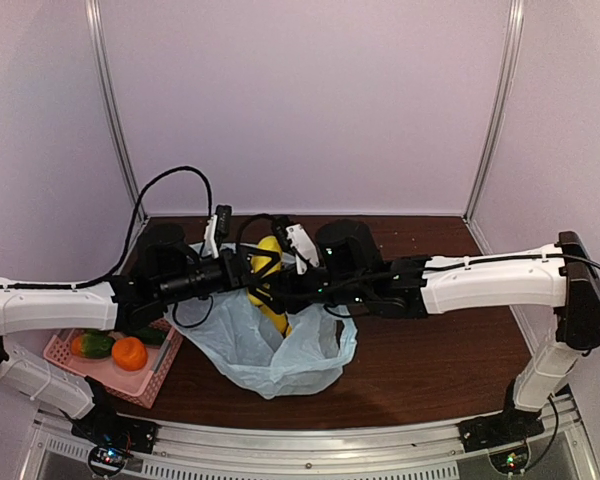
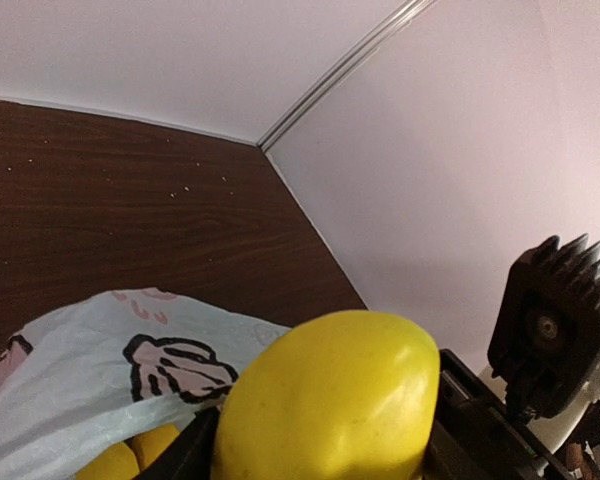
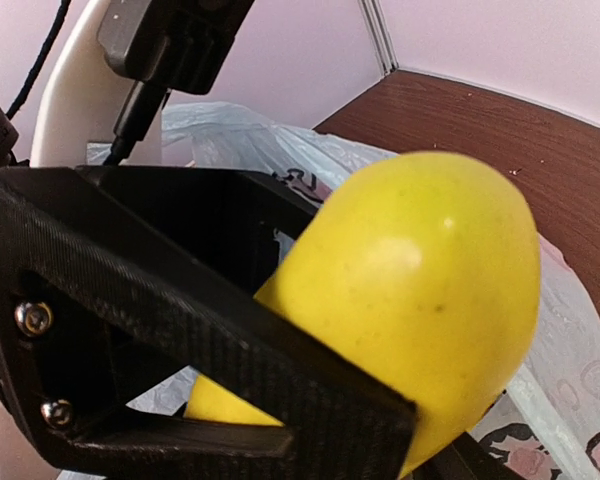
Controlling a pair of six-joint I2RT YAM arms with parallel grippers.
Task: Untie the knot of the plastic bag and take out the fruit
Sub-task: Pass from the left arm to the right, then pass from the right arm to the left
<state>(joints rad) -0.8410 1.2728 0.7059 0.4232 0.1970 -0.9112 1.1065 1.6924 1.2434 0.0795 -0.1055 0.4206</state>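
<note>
The pale blue plastic bag (image 1: 280, 360) lies open at the table's middle; I see no knot. My left gripper (image 1: 252, 268) is shut on a yellow oval fruit (image 1: 270, 250) and holds it above the bag. In the left wrist view the fruit (image 2: 330, 400) sits between my black fingers (image 2: 170, 455). My right gripper (image 1: 292, 280) is right against the same fruit (image 3: 420, 290); its jaws are hidden behind the left gripper's finger (image 3: 180, 300). Another yellow fruit (image 1: 275, 318) lies inside the bag.
A pink basket (image 1: 65, 350) at the near left holds a green fruit (image 1: 95, 344), an orange one (image 1: 130, 353) and a dark green one (image 1: 150, 337). Pale walls close the back and sides. The right wrist camera (image 2: 555, 330) is close to the left gripper.
</note>
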